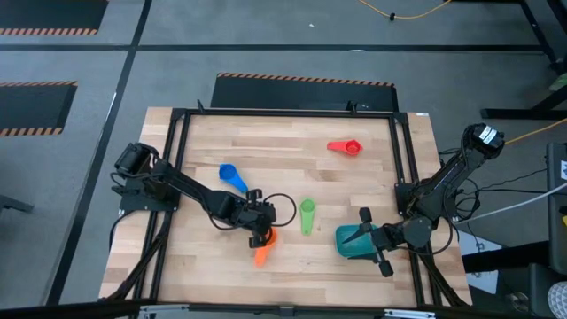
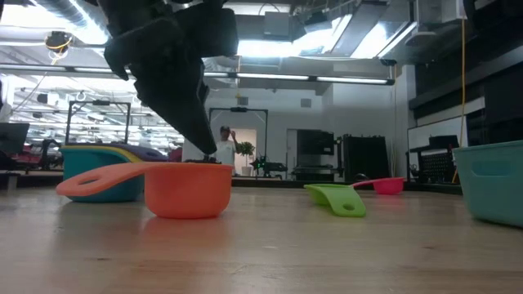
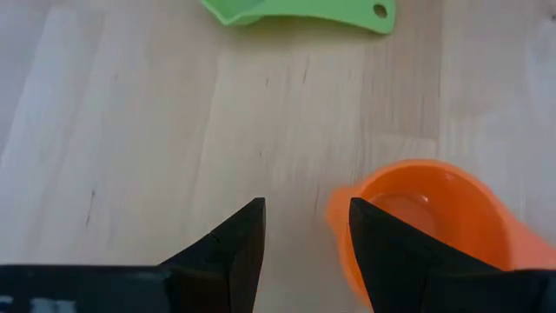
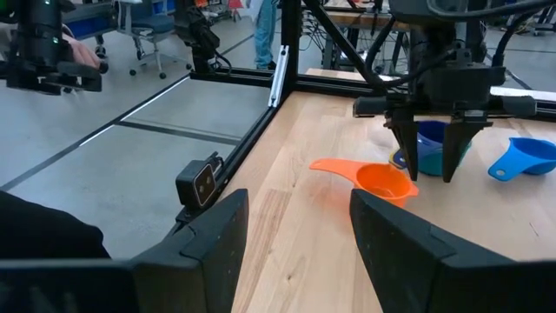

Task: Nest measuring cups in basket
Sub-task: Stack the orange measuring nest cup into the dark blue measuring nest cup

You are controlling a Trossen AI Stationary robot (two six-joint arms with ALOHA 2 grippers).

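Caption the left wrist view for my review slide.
Left claw open, one finger above the orange cup rim, green cup lying beyond.

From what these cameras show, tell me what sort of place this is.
Probably a robotics lab or workshop. A wooden table in a black frame stands on grey floor with hazard-striped mats. Behind it are ceiling strip lights, wheeled chairs and more metal-framed rigs.
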